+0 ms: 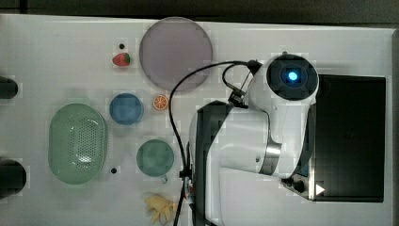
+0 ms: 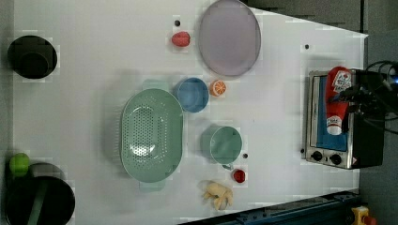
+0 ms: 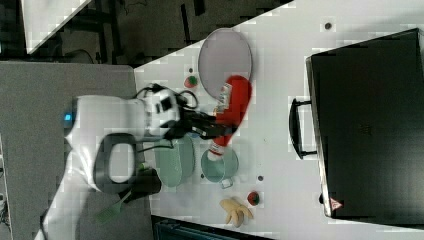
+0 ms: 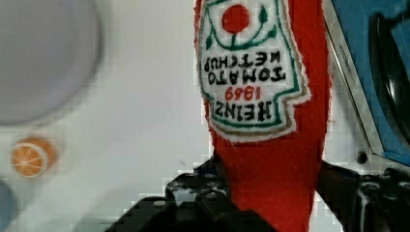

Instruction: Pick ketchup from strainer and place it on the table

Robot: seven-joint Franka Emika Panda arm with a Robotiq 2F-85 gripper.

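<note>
The pick is done: the gripper (image 3: 220,131) pinches the ketchup (image 3: 233,111) around its body and carries it in the air, clear of the empty strainer (image 2: 151,135), so only lowering it onto bare table (image 2: 94,70) and releasing remain.
</note>
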